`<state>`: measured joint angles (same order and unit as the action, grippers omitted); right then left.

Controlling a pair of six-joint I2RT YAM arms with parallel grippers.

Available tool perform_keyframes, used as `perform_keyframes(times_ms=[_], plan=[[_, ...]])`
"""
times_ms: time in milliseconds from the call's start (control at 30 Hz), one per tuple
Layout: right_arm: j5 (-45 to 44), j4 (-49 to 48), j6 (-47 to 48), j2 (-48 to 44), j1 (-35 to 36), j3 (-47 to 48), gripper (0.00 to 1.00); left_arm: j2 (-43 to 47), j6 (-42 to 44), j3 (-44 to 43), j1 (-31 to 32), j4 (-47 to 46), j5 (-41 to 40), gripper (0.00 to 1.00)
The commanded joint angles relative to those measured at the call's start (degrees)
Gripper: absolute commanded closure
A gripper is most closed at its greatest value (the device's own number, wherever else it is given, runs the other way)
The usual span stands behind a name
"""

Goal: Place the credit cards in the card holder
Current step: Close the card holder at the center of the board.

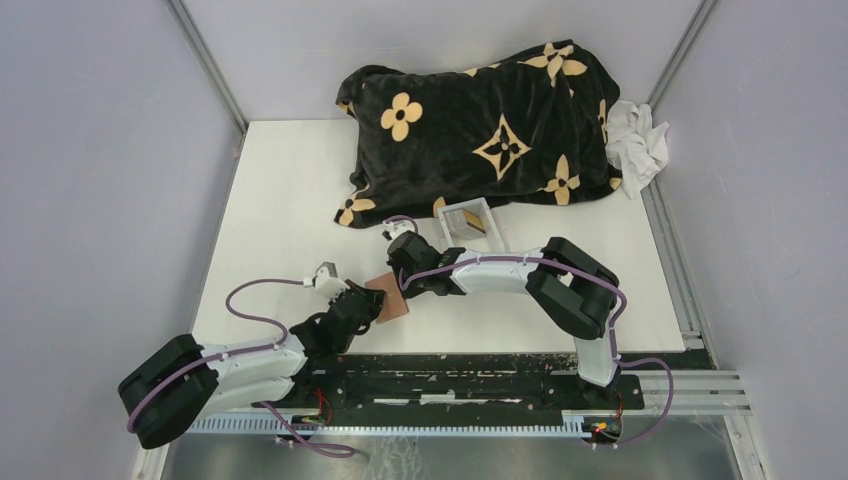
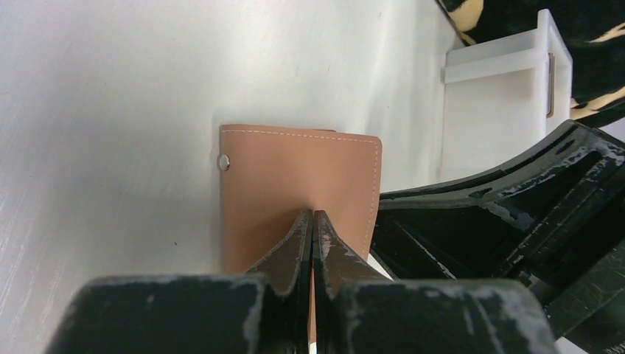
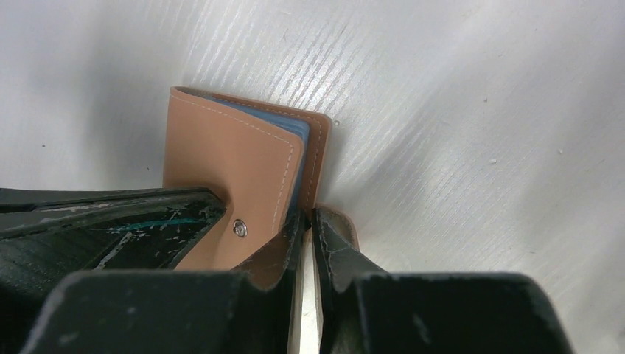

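The wallet [image 2: 295,173] is lying on the white table [image 1: 290,200], close to the near edge, and both grippers are on it. The left gripper [image 2: 313,221] is pressing its 2 fingers tight together on 1 cover of the wallet. A thin strip of brown leather is showing between them. The right gripper [image 3: 309,217] is almost closed too, and it looks like it is pinching the edge of the other cover. Between the 2 covers, the wallet's blue inner sleeves are peeking out. I am seeing a stack of cards in the white tray. The tray [image 2: 501,110] is standing a little way behind.

Here is what I am thinking could go wrong:

- The leather is thin and smooth. If the 2 arms are pulling apart too hard, a cover could be slipping out of a pinch.
- If 1 gripper is letting go, the wallet could be flopping shut or sliding away on the slick table.
- If the wallet is getting tipped or lifted with its open side down, any card inside could be sliding back out.
- The 2 grippers are working very close together, so a small wrong move could be bumping them into each other.
- The wallet is near the table edge, so a push toward the arms could be knocking it off.
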<state>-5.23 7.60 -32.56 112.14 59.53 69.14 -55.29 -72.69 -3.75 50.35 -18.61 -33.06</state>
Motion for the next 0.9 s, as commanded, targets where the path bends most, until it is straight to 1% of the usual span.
perform_keyframes(times_ms=[0,233,467,633,667,733,800,867], plan=[[-1.10,3.95,2.14,-0.34,0.43,0.12,0.87,-3.03,-2.53,-2.14,0.64,1.43,-2.03,0.97],[-5.10,6.80,4.81,-2.97,0.48,1.10,0.85,-6.13,-4.20,-4.01,1.12,3.84,-3.44,0.97],[-6.08,8.43,6.67,-5.68,0.57,2.08,0.79,-5.93,-4.96,-4.38,1.19,5.54,-4.47,0.97],[-6.08,8.83,6.91,-7.83,0.58,1.75,0.67,-6.04,-5.01,-4.27,1.19,5.78,-4.56,0.97],[-6.10,8.92,6.96,-8.37,0.59,1.57,0.63,-6.02,-4.98,-4.25,1.22,5.78,-4.56,0.97],[-5.95,8.78,7.23,-9.39,0.58,1.15,0.54,-5.91,-4.89,-4.13,1.23,5.78,-4.56,0.97],[-6.27,8.84,7.48,-10.19,0.58,0.70,0.46,-5.89,-4.65,-4.24,1.20,5.78,-4.56,0.95],[-7.08,9.12,7.73,-10.75,0.58,0.36,0.42,-5.90,-4.50,-4.25,1.21,5.78,-4.56,0.92]])
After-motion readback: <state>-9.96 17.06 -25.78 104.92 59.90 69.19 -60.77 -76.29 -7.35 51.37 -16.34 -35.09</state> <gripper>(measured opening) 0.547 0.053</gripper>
